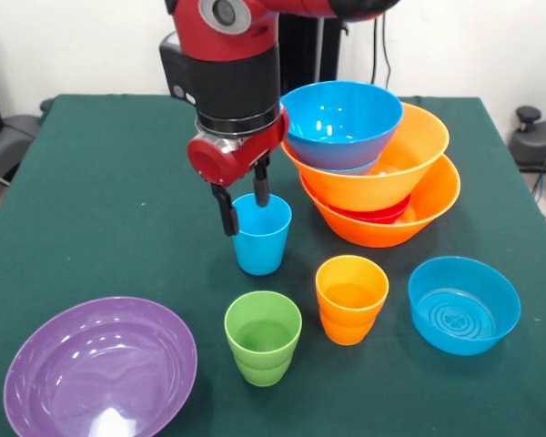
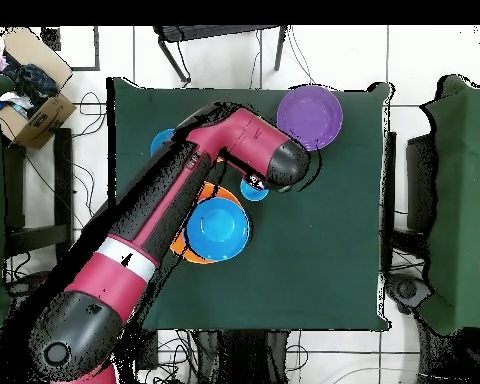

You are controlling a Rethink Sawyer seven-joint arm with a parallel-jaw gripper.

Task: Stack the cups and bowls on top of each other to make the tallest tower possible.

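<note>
The gripper (image 1: 244, 202) hangs over the blue cup (image 1: 261, 235) with its two black fingers (image 1: 226, 214) spread to either side of the cup's rim: one finger is outside the wall on the picture's left, the other dips at the rim near the back. The fingers stand apart, straddling the rim; whether they press on it cannot be told. The cup stands upright on the green table (image 1: 91, 200).

Just in front of it stand the green cup (image 1: 263, 337) and the orange cup (image 1: 350, 298), side by side, both upright and apart from each other. To the orange cup's right sits a small blue bowl (image 1: 464, 304), open side up. At the near left corner rests the wide purple bowl (image 1: 100, 368).

Beside the gripper, to the picture's right, rises the tower (image 1: 373, 164): a large orange bowl at the base, a red bowl showing inside it, a second orange bowl tilted on that, and a large blue bowl (image 1: 342, 123) on top.

In the overhead view the red arm (image 2: 164, 230) covers much of the table's middle; the purple bowl and the tower's blue top show beside it.
</note>
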